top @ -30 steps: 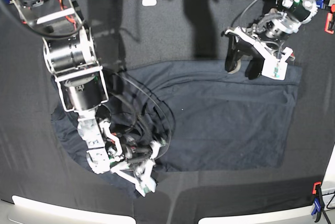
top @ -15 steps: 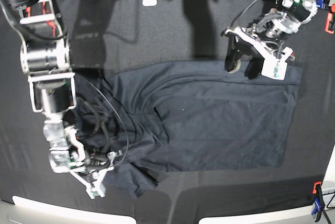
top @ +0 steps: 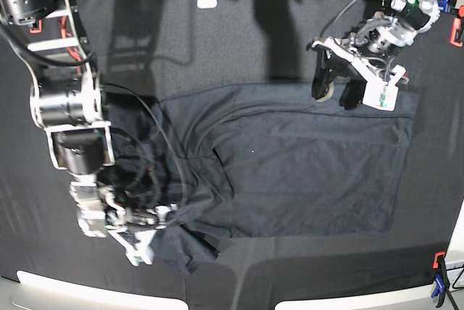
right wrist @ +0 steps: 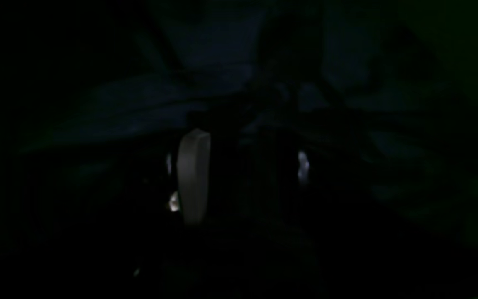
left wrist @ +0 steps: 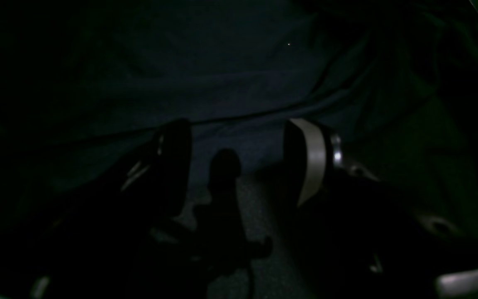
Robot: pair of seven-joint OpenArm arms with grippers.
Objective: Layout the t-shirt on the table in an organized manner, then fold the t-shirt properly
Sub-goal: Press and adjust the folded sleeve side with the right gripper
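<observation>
Lying spread over the black tabletop (top: 217,42), the t-shirt (top: 304,172) is flat on one side and bunched by the right pincer (top: 148,241). That pincer's jaws sit apart low over the bunched sleeve; whether they pinch it is unclear. The left pincer (top: 341,89) hangs part open, empty, at the shirt's far edge.

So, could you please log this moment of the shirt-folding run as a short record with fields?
surface: table, covered in black cloth
garment: t-shirt, body spread mostly flat, bunched and creased at the base view's left end
left gripper: open, at the shirt's far edge; nothing between its fingers in the left wrist view
right gripper: low over the bunched end; part open
clamps: blue and orange clamp at the near right corner
</observation>
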